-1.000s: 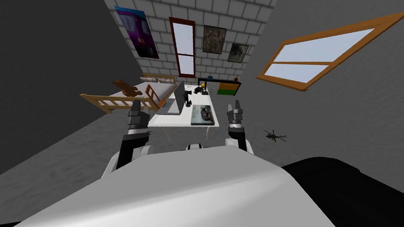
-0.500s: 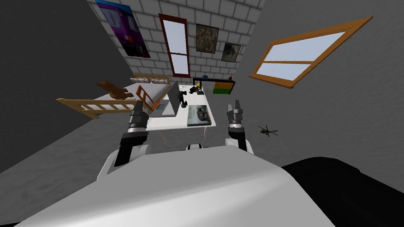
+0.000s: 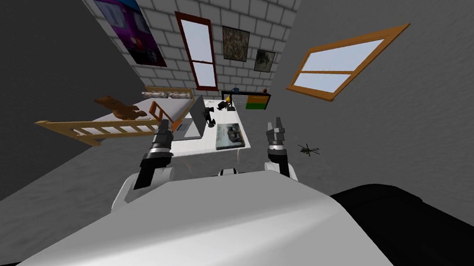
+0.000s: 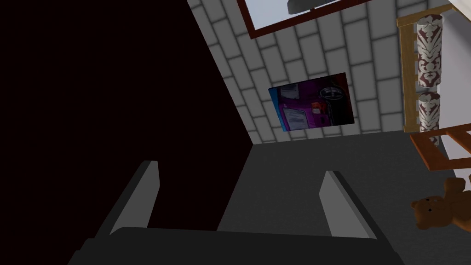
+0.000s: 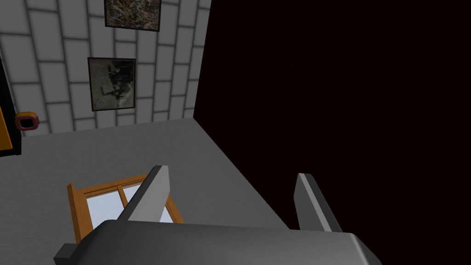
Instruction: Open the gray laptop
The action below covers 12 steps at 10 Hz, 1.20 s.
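The grey laptop (image 3: 193, 120) sits at the left of a white table (image 3: 203, 145) ahead of me, its lid standing up from the base. My left gripper (image 3: 164, 127) hangs just short of the table's near left corner, below the laptop in the head view. Its fingers (image 4: 138, 191) stand wide apart with nothing between them, so the left gripper (image 4: 239, 169) is open. My right gripper (image 3: 275, 126) is raised beside the table's right edge. In the right wrist view the right gripper (image 5: 232, 171) is open and empty too.
A flat dark picture book (image 3: 230, 135) and small dark objects (image 3: 209, 117) lie on the table right of the laptop. A wooden-framed bed (image 3: 95, 126) with a brown teddy bear (image 3: 117, 107) stands to the left. A toy helicopter (image 3: 308, 148) lies on the floor at right.
My head view has swung, so the bed, table and wall pictures slid left. The left forearm leans a little more toward the table. The right arm holds its place.
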Available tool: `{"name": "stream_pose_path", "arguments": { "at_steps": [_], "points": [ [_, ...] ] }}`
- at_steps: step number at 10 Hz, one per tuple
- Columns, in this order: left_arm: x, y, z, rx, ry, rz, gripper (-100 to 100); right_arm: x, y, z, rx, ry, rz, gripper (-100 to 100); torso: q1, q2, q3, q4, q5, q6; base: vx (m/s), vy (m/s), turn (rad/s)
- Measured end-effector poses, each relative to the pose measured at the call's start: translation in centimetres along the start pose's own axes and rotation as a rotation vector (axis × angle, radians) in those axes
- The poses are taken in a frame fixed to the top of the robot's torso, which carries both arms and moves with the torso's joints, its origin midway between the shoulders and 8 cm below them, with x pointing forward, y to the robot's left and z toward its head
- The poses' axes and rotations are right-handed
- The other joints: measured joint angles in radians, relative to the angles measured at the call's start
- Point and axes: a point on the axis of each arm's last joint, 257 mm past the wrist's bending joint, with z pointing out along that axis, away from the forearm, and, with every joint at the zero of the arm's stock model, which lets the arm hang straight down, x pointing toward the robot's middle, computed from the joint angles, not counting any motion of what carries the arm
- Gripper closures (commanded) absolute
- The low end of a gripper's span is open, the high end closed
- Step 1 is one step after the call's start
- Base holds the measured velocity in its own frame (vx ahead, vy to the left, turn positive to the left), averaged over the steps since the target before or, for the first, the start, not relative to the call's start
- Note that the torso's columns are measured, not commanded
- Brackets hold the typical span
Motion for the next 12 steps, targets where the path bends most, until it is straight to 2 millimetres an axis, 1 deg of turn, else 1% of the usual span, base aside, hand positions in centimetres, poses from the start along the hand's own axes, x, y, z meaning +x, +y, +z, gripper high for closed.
{"name": "stream_pose_path", "arguments": {
  "at_steps": [3,5,6,12],
  "points": [
    [-0.9,2.3,0.4,-0.063,0.004,0.058,-100,0.0,0.0,0.0,0.000,0.000,0.000,0,0.000,-0.001,-0.001,0.000,0.000,0.000,0.035,-0.012,-0.156],
    [-1.5,3.3,0.8,-0.098,0.006,0.091,-100,0.0,0.0,0.0,0.000,0.000,0.000,0,0.000,0.000,0.000,0.000,0.000,0.000,0.026,-0.012,-0.184],
    [-1.9,4.2,1.2,-0.124,0.006,0.115,-100,0.0,0.0,0.0,0.000,0.000,0.000,0,0.000,0.000,0.000,0.000,0.000,0.001,0.036,-0.011,-0.178],
    [-5.0,8.5,1.7,-0.253,-0.002,0.233,-100,0.0,0.0,0.0,0.000,0.000,0.000,0,0.000,0.000,0.000,0.000,0.000,0.000,0.032,-0.009,-0.139]
  ]
}}
